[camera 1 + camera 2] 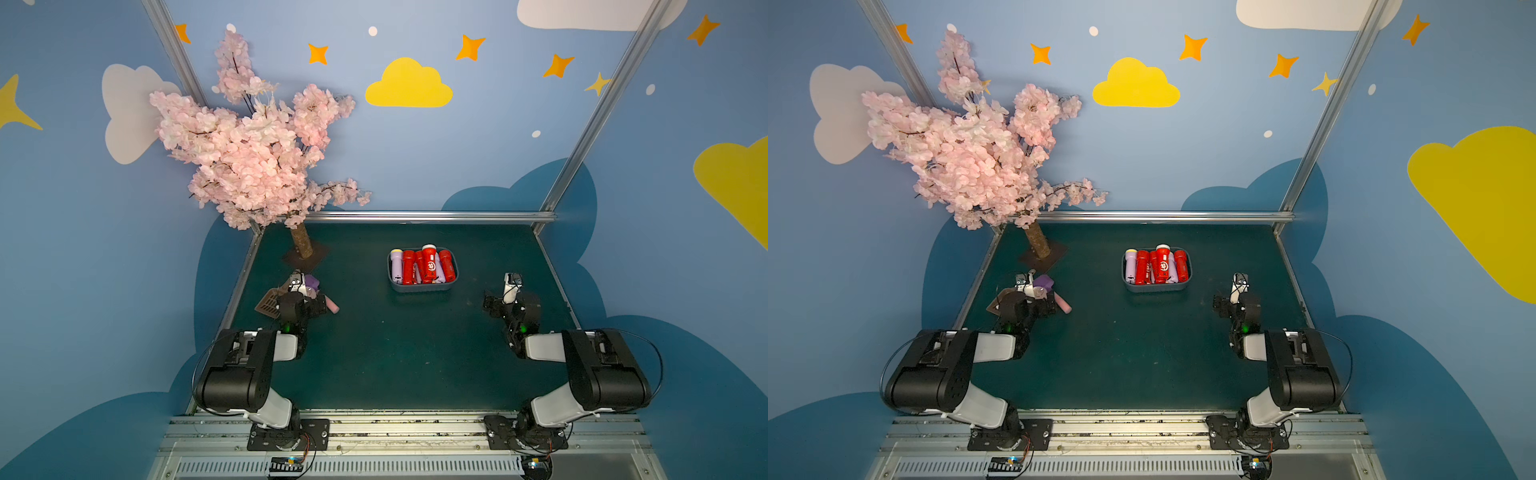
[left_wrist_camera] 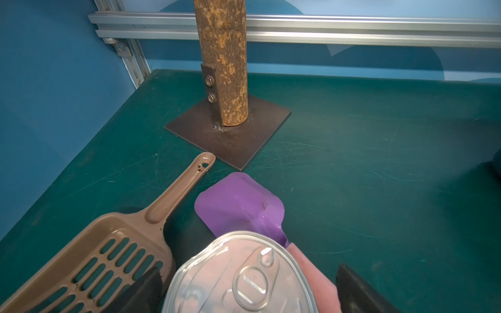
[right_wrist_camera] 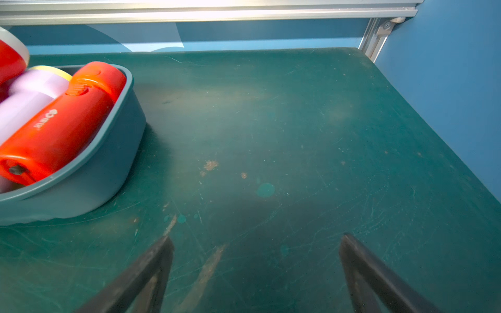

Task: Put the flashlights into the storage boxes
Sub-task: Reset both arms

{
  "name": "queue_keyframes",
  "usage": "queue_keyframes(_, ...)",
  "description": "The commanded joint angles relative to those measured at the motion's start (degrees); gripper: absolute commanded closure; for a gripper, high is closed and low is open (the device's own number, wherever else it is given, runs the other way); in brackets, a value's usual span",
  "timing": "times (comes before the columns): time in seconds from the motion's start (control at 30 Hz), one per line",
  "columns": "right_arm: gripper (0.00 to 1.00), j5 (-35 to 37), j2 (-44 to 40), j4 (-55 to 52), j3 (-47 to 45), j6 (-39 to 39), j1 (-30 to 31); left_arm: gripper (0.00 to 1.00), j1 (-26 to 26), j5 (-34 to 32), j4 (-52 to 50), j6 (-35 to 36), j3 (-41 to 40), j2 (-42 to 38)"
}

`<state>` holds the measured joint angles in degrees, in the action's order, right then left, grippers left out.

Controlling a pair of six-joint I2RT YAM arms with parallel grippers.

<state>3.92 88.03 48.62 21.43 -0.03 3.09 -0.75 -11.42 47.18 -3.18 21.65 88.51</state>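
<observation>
All visible flashlights point(image 1: 422, 266) lie in the tub point(image 1: 424, 289), far centre. The left gripper point(image 2: 246, 271) and right gripper point(image 3: 257, 237) stand spread, holding nothing. Check around the jar point(image 2: 238, 287) for strays, then park the arms clear.

- Bright, even light from overhead in both top views; only soft, faint shadows on the green table point(image 1: 395, 365).
- Wide-angle bending toward the edges, plain in the leaning frame posts point(image 1: 598, 108).
- Blown-out glare on the metal rail point(image 3: 189, 10), right wrist view; red flashlight point(image 3: 54, 130) slightly soft.
- Out of focus in left wrist view: jar lid point(image 2: 238, 276), with pale reflections.
</observation>
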Motion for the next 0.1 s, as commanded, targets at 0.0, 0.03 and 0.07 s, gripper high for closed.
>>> queue_keyframes(0.0, 0.04, -0.34, -0.49, -0.63, 1.30, 0.03, -0.19, 0.01, 0.10, -0.18, 0.00, 0.19, 1.00, -0.37)
queue_keyframes(0.03, 0.04, -0.32, -0.49, -0.53, 1.30, -0.01, -0.11, 0.01, 0.14, -0.16, -0.05, 0.19, 1.02, -0.36)
queue_keyframes(0.07, 0.04, -0.33, -0.49, -0.51, 1.31, 0.03, -0.17, 0.01, 0.06, -0.15, 0.02, 0.24, 0.96, -0.40)
